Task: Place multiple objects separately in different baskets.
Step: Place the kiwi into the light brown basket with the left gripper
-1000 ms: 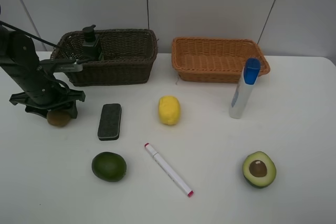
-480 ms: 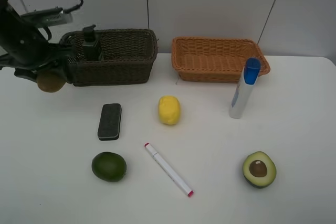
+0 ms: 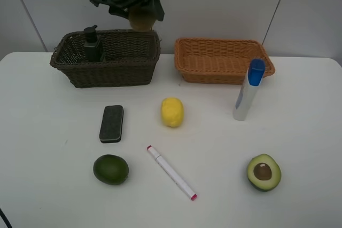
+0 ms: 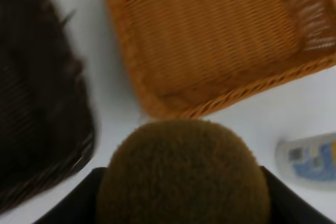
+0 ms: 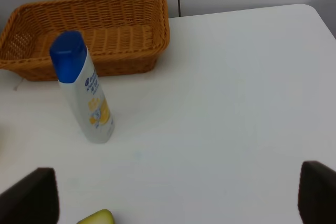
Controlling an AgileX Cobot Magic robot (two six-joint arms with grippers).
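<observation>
1. Tan basket (image 3: 224, 60): inside is all free room from above.
2. Dark basket (image 3: 115, 73): bottle (image 3: 92, 44) stands in its left end, rest open.
3. Tube (image 3: 248, 90) stands upright by the tan basket's front right corner, so that's blocked.
4. Table (image 3: 310, 132) is bare along its right edge.

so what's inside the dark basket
In the dark basket a pump bottle stands at its left end. The front wall hides most of the floor, so anything lying low cannot be seen. The kiwi is up in the air, not inside.
</observation>
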